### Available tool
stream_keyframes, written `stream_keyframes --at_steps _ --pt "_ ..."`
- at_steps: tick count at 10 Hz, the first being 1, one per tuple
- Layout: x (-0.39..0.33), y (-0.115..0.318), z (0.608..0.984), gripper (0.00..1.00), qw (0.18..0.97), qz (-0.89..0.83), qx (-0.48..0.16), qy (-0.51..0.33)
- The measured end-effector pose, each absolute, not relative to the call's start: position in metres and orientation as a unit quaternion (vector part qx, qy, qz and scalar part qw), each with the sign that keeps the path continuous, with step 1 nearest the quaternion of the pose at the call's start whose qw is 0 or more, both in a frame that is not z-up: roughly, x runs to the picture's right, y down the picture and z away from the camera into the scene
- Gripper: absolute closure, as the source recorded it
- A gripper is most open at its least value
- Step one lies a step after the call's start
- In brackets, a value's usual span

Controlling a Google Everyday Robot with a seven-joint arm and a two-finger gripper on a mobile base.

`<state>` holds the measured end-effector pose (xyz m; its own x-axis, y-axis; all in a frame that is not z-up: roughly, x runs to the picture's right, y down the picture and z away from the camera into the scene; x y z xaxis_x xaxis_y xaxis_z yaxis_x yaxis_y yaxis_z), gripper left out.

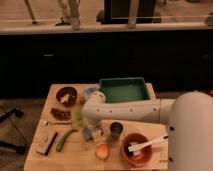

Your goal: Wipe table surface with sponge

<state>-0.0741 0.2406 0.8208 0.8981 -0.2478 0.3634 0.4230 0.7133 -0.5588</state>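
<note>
Sponge (89, 134) lies on the worktop (75, 156) under the tool (92, 127), whose grip I cannot tell. Metal cup (116, 130) stands just beside it, orange bowl (136, 150) past the cup, orange-pink fruit (102, 151) near, green tray (124, 91) behind.

Table surface (75, 160): light tan planks, roughly square. Far right corner: 1 green tray (125, 91). Far left: 1 dark bowl (66, 95), pale bits inside. Near left: 1 long green vegetable (65, 140), lying at a slant. Middle: 1 blue-grey sponge (88, 134), and 1 metal cup (116, 130) near it on the right. Near edge: 1 orange-pink fruit (102, 150), with 1 orange bowl (135, 150) beside it holding a white utensil. Gripper (93, 130) sits low at the sponge, over the table's middle.
</note>
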Motion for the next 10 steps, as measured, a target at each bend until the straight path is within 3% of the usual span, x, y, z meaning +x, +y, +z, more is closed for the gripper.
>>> stream_keyframes --at_steps 8,10 --pt "-0.071 0.242 0.819 0.98 0.916 -0.196 -0.326 -0.129" --pt "-0.077 0.24 0.809 1.0 0.917 -0.232 -0.307 -0.107"
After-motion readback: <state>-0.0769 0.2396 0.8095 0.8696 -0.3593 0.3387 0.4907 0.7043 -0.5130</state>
